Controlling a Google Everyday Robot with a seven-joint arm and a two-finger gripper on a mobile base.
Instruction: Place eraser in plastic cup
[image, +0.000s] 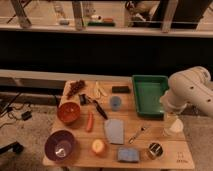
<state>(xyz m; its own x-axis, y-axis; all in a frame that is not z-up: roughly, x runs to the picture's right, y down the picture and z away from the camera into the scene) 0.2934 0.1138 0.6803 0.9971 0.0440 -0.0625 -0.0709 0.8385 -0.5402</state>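
The pincer (172, 119) hung at the right edge of the tabletop (150, 136), under the white arm (192, 90), jaws apart and empty, well away from the job. The eraser (120, 89) lay flat at the back, beside the green tray (150, 93), and the blue cup (115, 103) stood just in front of it. Best bet here: drop straight down, pinch across the short sides, lift clear, let go right over the rim. The pincer's tips were hard to separate from the pale cup (174, 128) below, and the arm ran out of shot.

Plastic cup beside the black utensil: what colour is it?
The plastic cup is light blue, camera view; the gripper hangs over the table's right edge.
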